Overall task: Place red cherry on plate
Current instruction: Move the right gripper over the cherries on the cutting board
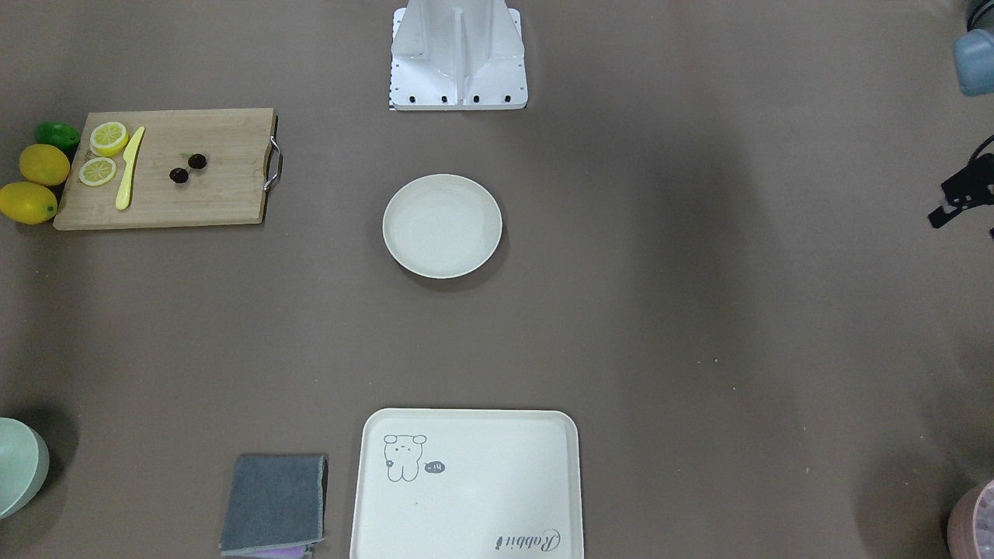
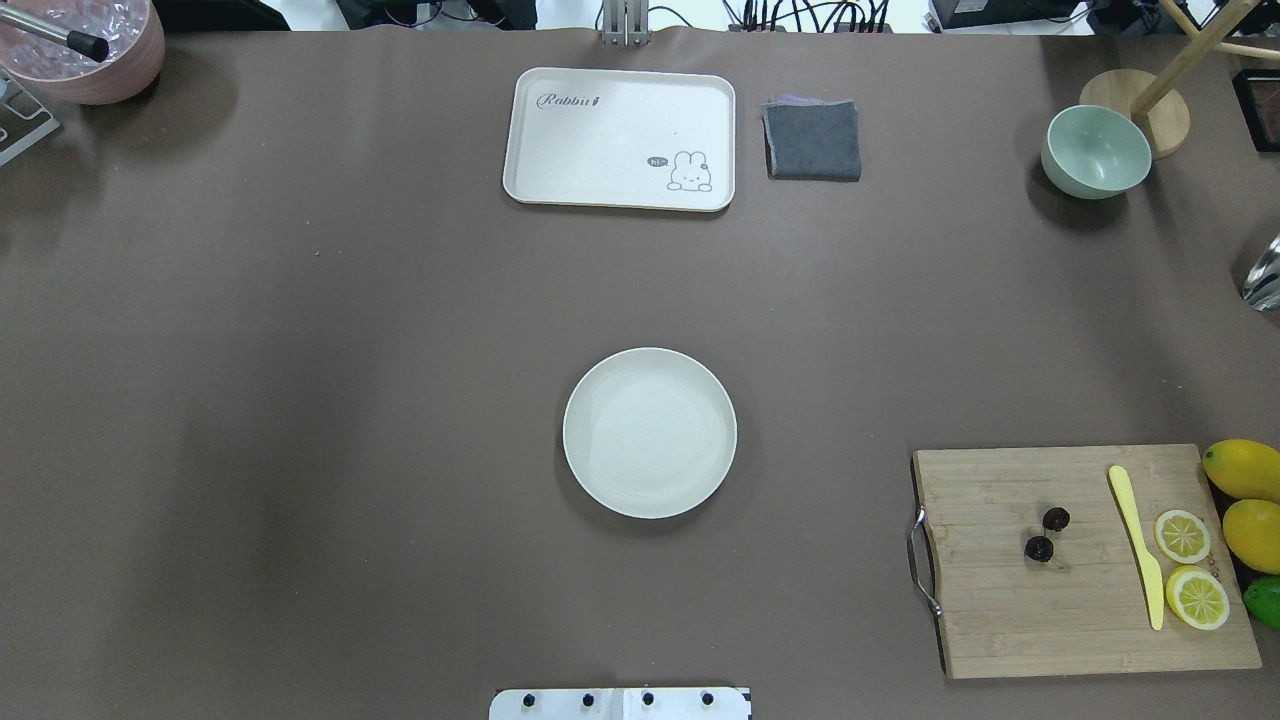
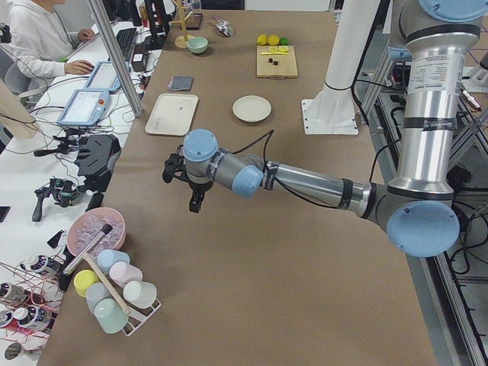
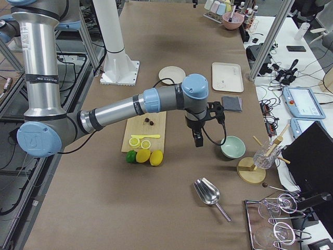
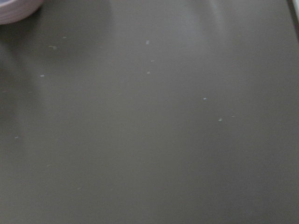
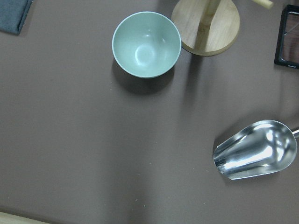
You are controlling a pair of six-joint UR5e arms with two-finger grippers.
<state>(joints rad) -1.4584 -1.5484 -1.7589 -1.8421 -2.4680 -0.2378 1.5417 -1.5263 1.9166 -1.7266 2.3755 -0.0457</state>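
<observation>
One brown desk carries everything. Two arms reach over it. The left hand hangs above bare desk and the right hand hangs near the one green bowl. Both hands are open.

One wooden cutting board lies at the robot's right, and one rectangular tray lies at the far edge. One round plate sits mid-desk, and one grey cloth lies just beside the tray.

Two whole lemons and one lime lie at the board's outer end. On the board are one yellow knife, two lemon slices and the red cherry. The cherry is a pair of two dark balls, well apart from the plate.
</observation>
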